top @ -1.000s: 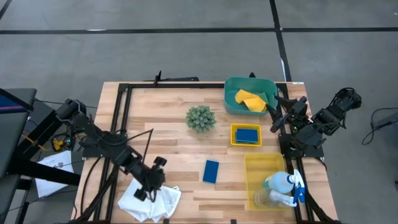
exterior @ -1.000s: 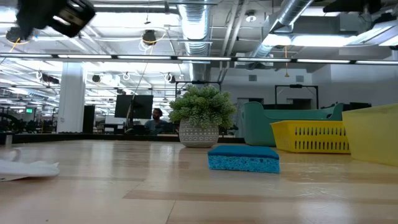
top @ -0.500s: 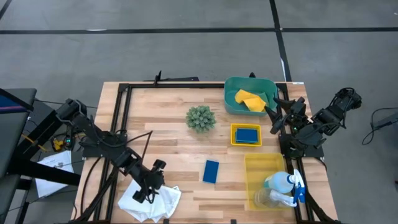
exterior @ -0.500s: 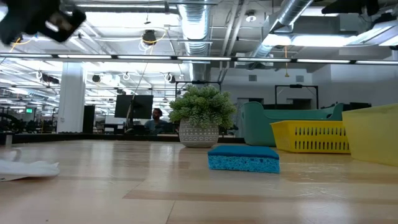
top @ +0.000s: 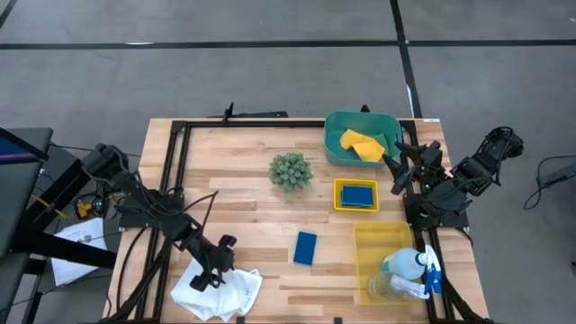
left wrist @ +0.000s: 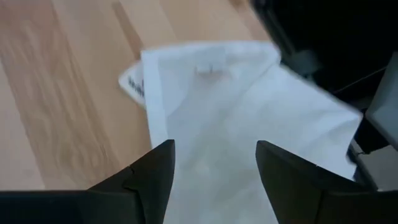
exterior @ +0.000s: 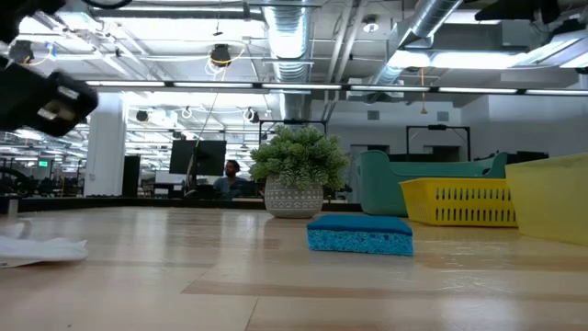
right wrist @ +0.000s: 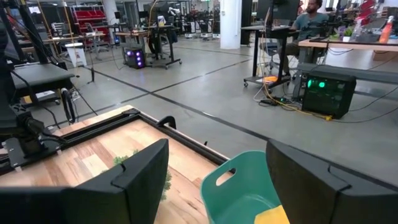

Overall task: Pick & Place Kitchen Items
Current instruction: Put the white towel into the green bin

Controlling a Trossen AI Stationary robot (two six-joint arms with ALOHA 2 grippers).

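The bench [top: 243, 202] is pale planked wood with a smooth, faintly shiny finish, edged by a matt black metal frame [top: 180, 144]. The white cloth [left wrist: 236, 124] looks soft, thin and matt, with a stitched hem, and the blue sponge [exterior: 359, 233] has a rough, porous foam surface. The teal bin [top: 340, 144] is smooth plastic, the yellow basket [exterior: 459, 202] slotted plastic.

wood table [top: 243, 153], cloth [top: 216, 292], sponge [top: 305, 247], bins [top: 382, 261]
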